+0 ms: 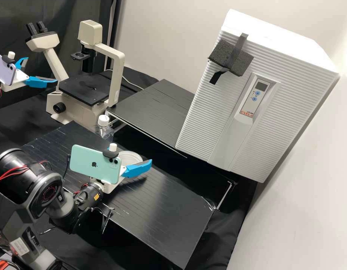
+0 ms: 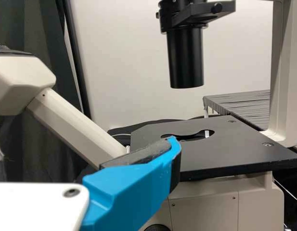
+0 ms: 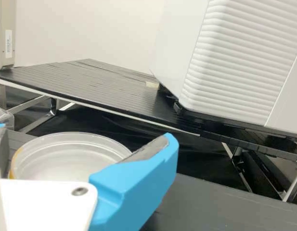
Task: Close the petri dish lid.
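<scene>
In the high view the petri dish [image 1: 131,158], round and whitish, is on the black bench behind my right gripper [image 1: 138,168], partly covered by the phone and a blue finger. Between the parted fingers of my right gripper [image 3: 84,131] the right wrist view shows the dish [image 3: 66,161], its clear rim partly behind them; I cannot tell whether a lid is on it or whether a finger touches it. My left gripper [image 1: 41,70] stands open and empty beside the microscope at the far left. One blue finger of my left gripper [image 2: 138,180] appears before the microscope stage.
A microscope [image 1: 113,75] stands at the back left, its black stage [image 2: 225,149] in front of the left arm. A clear bottle with a white cap [image 1: 103,120] is behind the dish. The large white ribbed cabinet [image 1: 203,112] is at the right, on a raised black shelf [image 1: 154,108].
</scene>
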You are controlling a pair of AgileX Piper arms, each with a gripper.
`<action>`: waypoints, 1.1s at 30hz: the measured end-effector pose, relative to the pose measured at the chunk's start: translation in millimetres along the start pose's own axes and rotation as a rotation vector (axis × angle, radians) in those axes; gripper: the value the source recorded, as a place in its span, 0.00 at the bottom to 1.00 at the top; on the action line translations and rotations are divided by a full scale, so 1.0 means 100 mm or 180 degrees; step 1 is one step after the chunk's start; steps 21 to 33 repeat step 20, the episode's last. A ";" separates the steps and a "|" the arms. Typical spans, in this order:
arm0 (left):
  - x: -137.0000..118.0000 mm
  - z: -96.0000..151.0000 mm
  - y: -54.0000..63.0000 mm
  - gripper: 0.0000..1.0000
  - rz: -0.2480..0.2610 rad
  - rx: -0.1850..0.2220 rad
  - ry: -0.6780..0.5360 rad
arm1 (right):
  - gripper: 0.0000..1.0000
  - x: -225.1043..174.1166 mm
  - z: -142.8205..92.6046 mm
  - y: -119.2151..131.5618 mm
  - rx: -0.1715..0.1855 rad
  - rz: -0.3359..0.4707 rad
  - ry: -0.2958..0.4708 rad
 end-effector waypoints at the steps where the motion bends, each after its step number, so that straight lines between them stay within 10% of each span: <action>1: 0.00 0.00 0.00 1.00 0.0000 0.0000 0.0000 | 1.00 0.00 0.00 0.00 0.0000 0.0000 0.0000; 10: 0.00 0.00 0.00 1.00 0.0000 0.0000 0.0000 | 1.00 -0.09 -0.02 0.13 0.0183 0.0241 0.0037; 20: 0.00 0.00 0.00 1.00 0.0000 0.0000 0.0000 | 1.00 -0.29 -0.07 0.47 0.1056 0.0885 0.0237; 33: 0.00 0.00 0.00 1.00 0.0000 0.0000 0.0000 | 1.00 -0.29 -0.07 0.47 0.1056 0.0885 0.0237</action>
